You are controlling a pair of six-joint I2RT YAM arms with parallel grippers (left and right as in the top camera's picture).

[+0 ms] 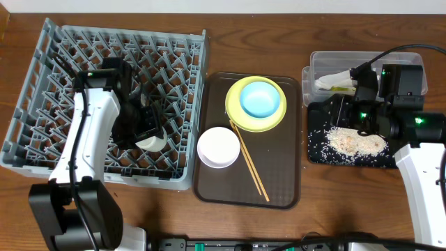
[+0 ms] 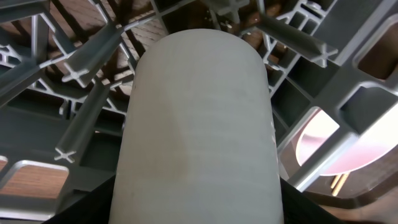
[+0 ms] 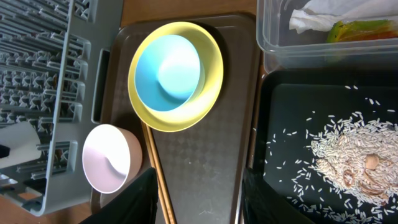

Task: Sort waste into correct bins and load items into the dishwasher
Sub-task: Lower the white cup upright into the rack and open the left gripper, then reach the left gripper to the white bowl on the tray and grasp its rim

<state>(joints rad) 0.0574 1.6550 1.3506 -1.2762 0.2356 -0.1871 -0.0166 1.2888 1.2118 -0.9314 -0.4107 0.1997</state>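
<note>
My left gripper [image 1: 148, 131] is shut on the small white cup [image 2: 198, 124] and holds it inside the grey dish rack [image 1: 63, 49], near its front right part; the cup [image 1: 148, 142] also shows from overhead. My right gripper [image 3: 198, 198] is open and empty, near the black tray's left side. On the brown tray the light blue bowl [image 1: 259, 99] sits in the yellow plate [image 1: 276, 120], the white bowl [image 1: 218, 147] lies in front, and the chopsticks [image 1: 249, 162] lie beside it. The clear box [image 1: 322, 61] holds the napkin [image 3: 323, 14] and the wrapper [image 3: 360, 29]. Rice [image 1: 357, 143] lies in the black tray [image 1: 317, 150].
The brown serving tray [image 1: 279, 192] lies between the rack and the bins. The clear box stands behind the black tray at the right. My right arm [image 1: 418, 167] reaches over the black tray's right end. Bare wooden table surrounds them.
</note>
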